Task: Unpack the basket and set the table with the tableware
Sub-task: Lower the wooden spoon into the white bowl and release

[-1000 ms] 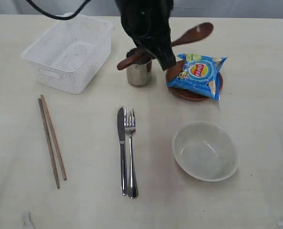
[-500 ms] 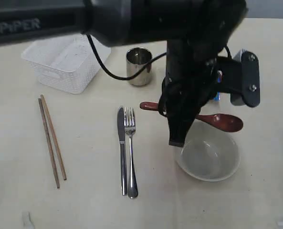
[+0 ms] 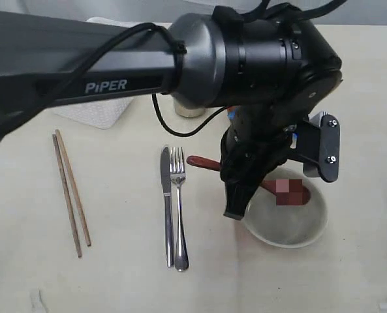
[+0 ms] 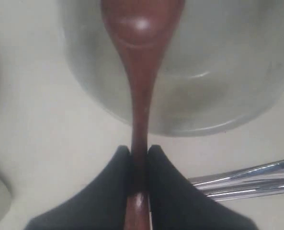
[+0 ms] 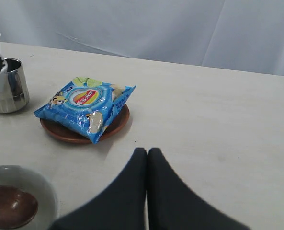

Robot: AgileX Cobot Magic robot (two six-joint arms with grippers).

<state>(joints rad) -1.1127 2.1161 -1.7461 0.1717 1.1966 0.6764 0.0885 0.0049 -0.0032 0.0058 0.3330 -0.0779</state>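
Note:
My left gripper (image 4: 139,149) is shut on the handle of the reddish-brown wooden spoon (image 4: 141,72), whose head is held over the cream bowl (image 4: 218,86). In the exterior view the left arm covers much of the scene, with the spoon (image 3: 201,163) sticking out over the bowl (image 3: 291,231). The steel knife (image 3: 167,202) and fork (image 3: 178,208) lie side by side left of the bowl. The chopsticks (image 3: 69,192) lie farther left. My right gripper (image 5: 147,152) is shut and empty above the table (image 5: 218,120). A brown plate (image 5: 112,128) and a steel cup (image 5: 10,86) stand beyond.
A blue chip bag (image 5: 86,108) rests on the brown plate. The white basket (image 3: 95,116) shows only as a sliver under the left arm at the back left. The spoon head (image 5: 10,206) shows over the bowl (image 5: 43,189) in the right wrist view.
The left arm has carried the spoon from above the cup and plate toward the front, then lowered it so its head is now above the bowl. The right gripper has not visibly moved.

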